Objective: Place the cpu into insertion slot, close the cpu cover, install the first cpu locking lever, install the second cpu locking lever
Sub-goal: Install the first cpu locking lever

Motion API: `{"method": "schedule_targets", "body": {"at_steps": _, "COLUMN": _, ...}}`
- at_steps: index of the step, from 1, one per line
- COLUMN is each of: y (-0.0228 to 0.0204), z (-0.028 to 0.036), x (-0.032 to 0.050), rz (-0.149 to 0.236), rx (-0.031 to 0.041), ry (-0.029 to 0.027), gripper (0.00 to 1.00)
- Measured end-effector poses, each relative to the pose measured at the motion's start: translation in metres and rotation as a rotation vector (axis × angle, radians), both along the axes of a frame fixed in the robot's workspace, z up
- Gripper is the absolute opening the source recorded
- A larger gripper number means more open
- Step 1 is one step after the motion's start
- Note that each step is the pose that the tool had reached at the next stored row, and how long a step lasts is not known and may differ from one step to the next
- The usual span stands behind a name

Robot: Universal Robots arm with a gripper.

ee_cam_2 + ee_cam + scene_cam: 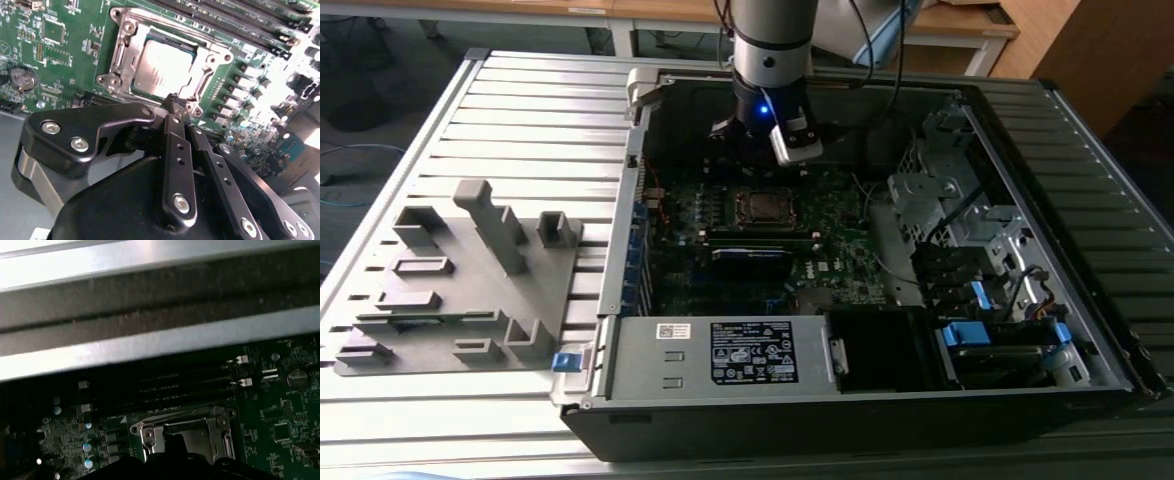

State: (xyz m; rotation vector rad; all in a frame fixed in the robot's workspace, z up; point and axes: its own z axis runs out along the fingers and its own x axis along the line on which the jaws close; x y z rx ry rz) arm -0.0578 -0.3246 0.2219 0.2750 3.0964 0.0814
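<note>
The cpu (pixel 162 67), a silver-grey square, lies flat in the insertion slot (pixel 200 87) on the green board. The cpu cover (pixel 119 55), a silver metal frame, lies down around the chip's edges. My gripper (pixel 176 101) hovers just off one side of the socket, black fingers pressed together with nothing between them. In the exterior view the arm (pixel 771 60) hangs over the open computer case, just behind the insertion slot (pixel 761 207). The first wrist view shows the cpu cover (pixel 150 432) beside the dark gripper body.
Long black memory slots (pixel 235 20) run along one side of the socket, and a coin battery (pixel 22 77) sits on the board. A grey parts fixture (pixel 454 280) lies at the exterior view's left. The power supply (pixel 720 355) and drive bays (pixel 961 220) crowd the case.
</note>
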Motion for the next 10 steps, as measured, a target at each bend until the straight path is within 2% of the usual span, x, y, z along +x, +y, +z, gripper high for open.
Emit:
{"method": "schedule_targets", "body": {"at_steps": 6, "y": -0.0001, "z": -0.0006, "x": 0.0087, "rz": 0.003, "rx": -0.0003, "ry": 0.0, "gripper": 0.11}}
{"method": "schedule_targets", "body": {"at_steps": 10, "y": 0.0, "z": -0.0017, "x": 0.0152, "rz": 0.024, "rx": -0.0006, "ry": 0.0002, "gripper": 0.11}}
